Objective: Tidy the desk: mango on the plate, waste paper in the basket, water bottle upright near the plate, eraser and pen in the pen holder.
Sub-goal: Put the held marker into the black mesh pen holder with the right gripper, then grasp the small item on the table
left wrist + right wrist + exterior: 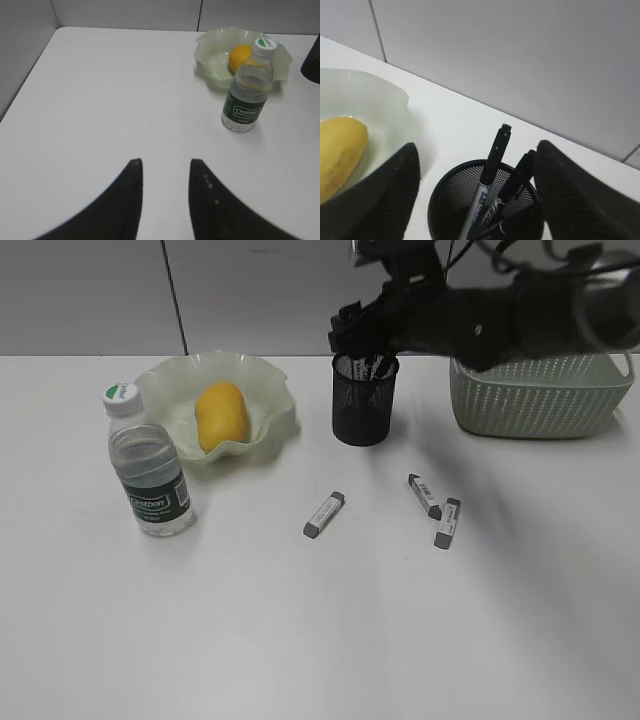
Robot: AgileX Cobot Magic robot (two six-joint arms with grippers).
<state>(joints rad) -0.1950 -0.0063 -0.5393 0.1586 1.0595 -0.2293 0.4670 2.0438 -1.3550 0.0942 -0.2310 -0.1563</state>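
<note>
The yellow mango [221,416] lies on the ruffled green plate [275,390]. Left of the plate, the water bottle [148,465] stands upright. My right gripper [368,345] hovers just over the black mesh pen holder [364,405]; in the right wrist view its jaws [476,147] stand wide open either side of the holder [450,192], with three pens [492,160] standing inside and touching neither finger. Three grey erasers [324,514] [424,496] [447,523] lie on the desk [300,640]. My left gripper [166,162] is open and empty above bare desk. The waste paper is out of view.
The sage-green basket [540,395] stands at the back right, partly behind my right arm; its inside is hidden. A grey wall runs along the desk's far edge. In the left wrist view, the bottle [247,90] and plate [215,50] stand ahead to the right.
</note>
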